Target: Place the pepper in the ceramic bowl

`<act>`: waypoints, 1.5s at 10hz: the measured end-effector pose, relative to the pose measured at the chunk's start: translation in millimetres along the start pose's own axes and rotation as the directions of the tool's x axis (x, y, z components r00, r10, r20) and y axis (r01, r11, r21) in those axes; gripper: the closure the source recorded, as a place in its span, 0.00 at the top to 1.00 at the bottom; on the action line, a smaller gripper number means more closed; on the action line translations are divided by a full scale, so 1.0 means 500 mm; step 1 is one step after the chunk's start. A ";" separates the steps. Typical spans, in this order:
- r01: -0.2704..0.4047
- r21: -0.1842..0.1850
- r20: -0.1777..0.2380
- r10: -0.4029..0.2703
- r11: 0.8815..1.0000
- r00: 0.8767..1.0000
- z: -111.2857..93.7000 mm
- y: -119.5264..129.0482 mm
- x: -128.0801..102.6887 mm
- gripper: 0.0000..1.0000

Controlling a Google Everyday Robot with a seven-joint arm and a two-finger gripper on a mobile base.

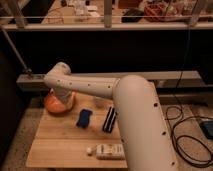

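Observation:
The ceramic bowl (51, 105) is round, glossy and orange, and stands at the back left corner of the wooden table (60, 145). My white arm reaches in from the lower right, bends at the far left and drops down onto the bowl. The gripper (64, 99) hangs at the end of it, right over the bowl's right half, and covers part of the bowl. The pepper is hidden; I cannot make it out in or around the bowl.
A blue pad (84, 118) lies right of the bowl, and a black oblong object (109, 119) lies beside it. A white bottle (107, 150) lies on its side near the front edge. Cables (190, 135) run over the floor at right. A shelf rail crosses behind.

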 end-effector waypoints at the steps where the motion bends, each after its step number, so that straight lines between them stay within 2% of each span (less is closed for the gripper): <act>1: -0.002 0.001 -0.002 0.002 1.000 1.000 -0.001 -0.003 0.001 0.15; 5: -0.005 -0.002 -0.005 0.005 1.000 1.000 -0.001 -0.003 0.002 0.16; 7: -0.008 -0.004 -0.005 0.008 1.000 1.000 0.001 -0.001 0.000 0.26; 15: -0.017 -0.010 -0.013 0.017 1.000 1.000 0.002 -0.004 0.000 0.26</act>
